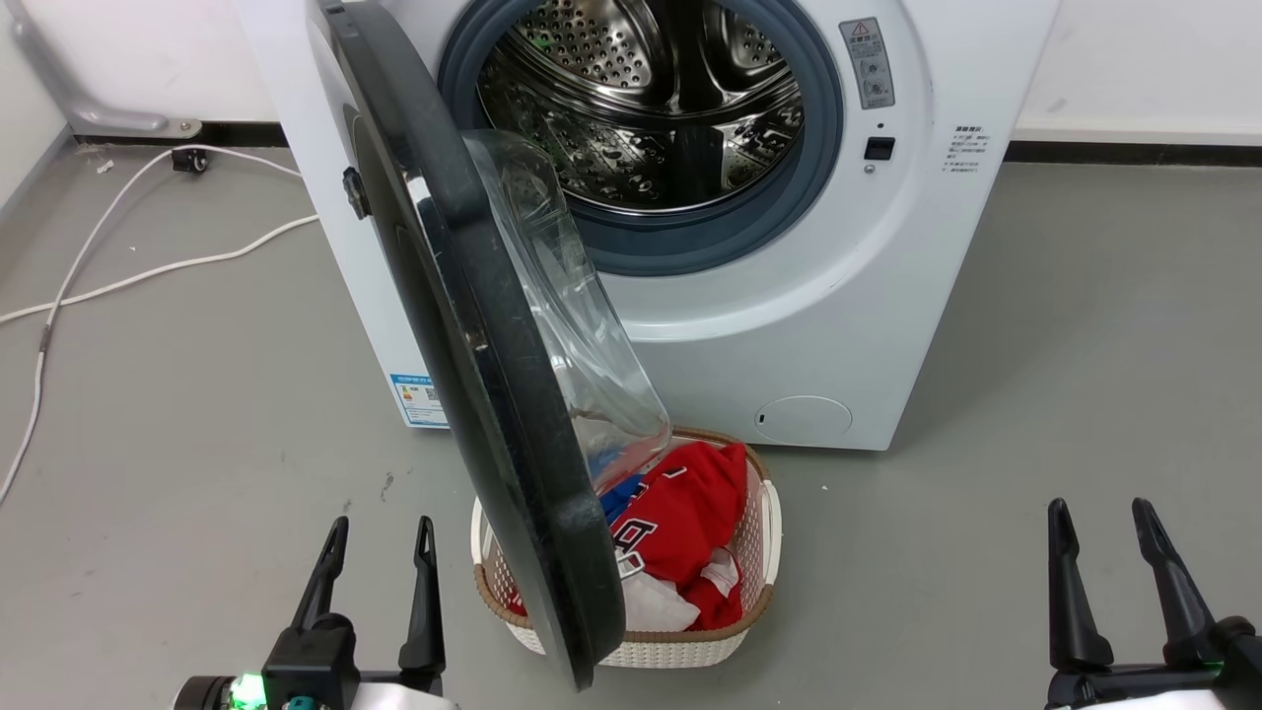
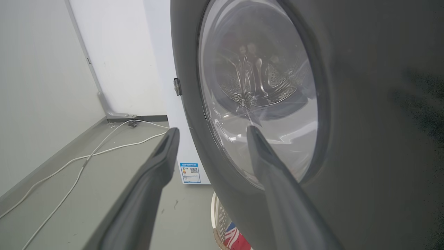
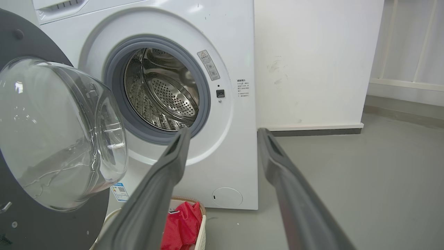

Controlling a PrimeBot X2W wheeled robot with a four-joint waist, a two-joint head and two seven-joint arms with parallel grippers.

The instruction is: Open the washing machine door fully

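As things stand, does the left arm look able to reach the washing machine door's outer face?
Probably yes. The open left gripper sits just left of the half-open washing machine door, its outer face close ahead of the fingers, with nothing between them.

The washing machine door [image 1: 463, 325] is dark, faintly dusty plastic around a clear, smooth glass bowl [image 1: 577, 345] — behind it a shiny perforated steel drum [image 1: 641, 99] in a matt grey rubber seal [image 1: 710, 247] — above a white lattice-plastic basket [image 1: 767, 537] of red cloth [image 1: 690, 503] on a matt grey floor [image 1: 1085, 375].
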